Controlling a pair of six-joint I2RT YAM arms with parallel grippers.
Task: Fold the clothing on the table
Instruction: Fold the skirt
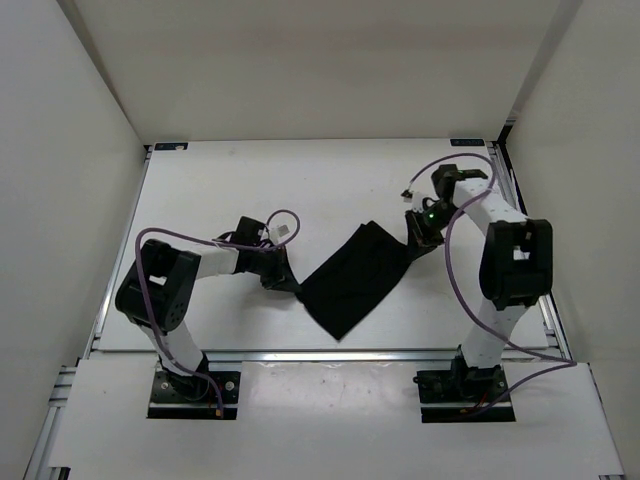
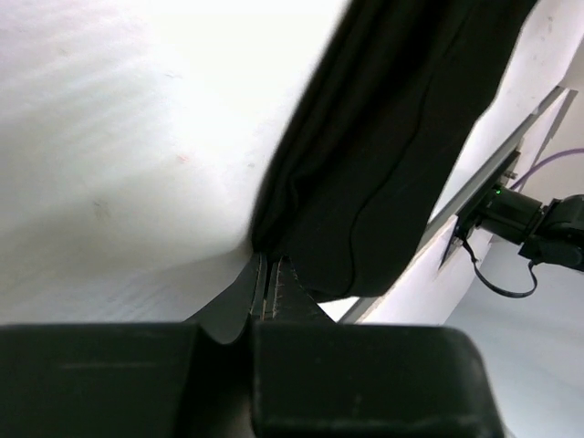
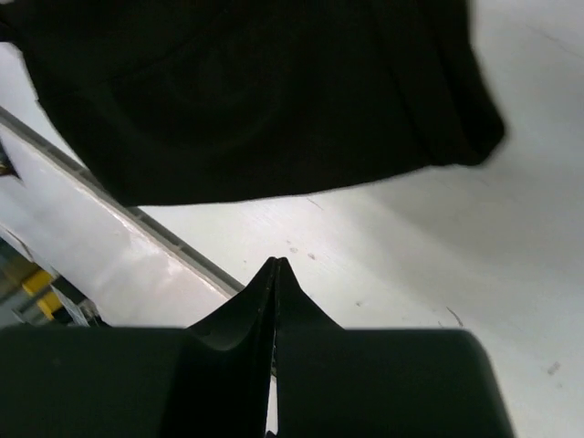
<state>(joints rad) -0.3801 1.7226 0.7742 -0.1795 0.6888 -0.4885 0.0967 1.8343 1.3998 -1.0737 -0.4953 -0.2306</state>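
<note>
Worktop [image 1: 250,180], matte white and edged with a silver rail [image 1: 330,353] along its near side, fills the walled cell seen from the overhead camera. The clothing [image 1: 355,275], a plain black garment of roughly rectangular outline, lies at the middle of it. It is set on a diagonal, with its near-left end towards the left arm [image 1: 165,285] and its far-right end towards the right arm [image 1: 510,260]. Both arms reach inward from their bases at the near edge, one at each end of the fabric.

In the left wrist view the left fingers [image 2: 246,292] are pressed together, and the garment's corner runs straight down into their tips. They seem to be pinching that corner, though the dark fabric against the dark tips makes the exact contact hard to read. From there the cloth rises away in soft folds.

In the right wrist view the right fingers [image 3: 297,306] are likewise closed tight, tip against tip, with nothing between them. Bare white surface separates them from the garment's edge, which lies just ahead.

A purple cable [image 1: 448,255] loops along the right arm, and a small green light [image 1: 430,212] glows at its wrist.
</note>
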